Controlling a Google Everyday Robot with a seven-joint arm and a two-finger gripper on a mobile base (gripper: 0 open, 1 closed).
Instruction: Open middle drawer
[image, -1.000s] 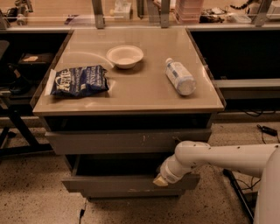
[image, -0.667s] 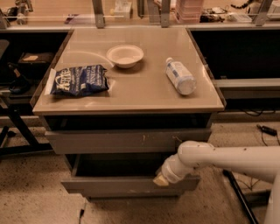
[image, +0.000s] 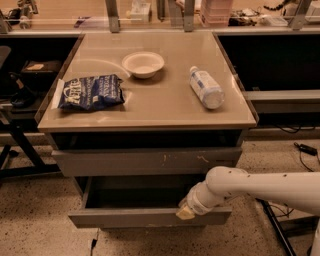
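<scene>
The middle drawer (image: 145, 218) is a wide grey drawer with a plain flat front. It is pulled partly out of the cabinet, and its dark tray (image: 135, 192) shows behind the front. My gripper (image: 184, 212) is at the top edge of the drawer front, right of centre. The white arm (image: 260, 187) reaches in from the right. Above it, the top drawer front (image: 150, 161), which has white scratch marks, is pushed in.
On the cabinet top (image: 160, 107) lie a blue chip bag (image: 90, 92), a white bowl (image: 143, 64) and a plastic bottle (image: 206, 87) on its side. Dark shelving stands on both sides. Cables (image: 305, 149) lie on the speckled floor at the right.
The middle drawer has slid further out toward the camera, and my gripper and arm have moved with its front edge.
</scene>
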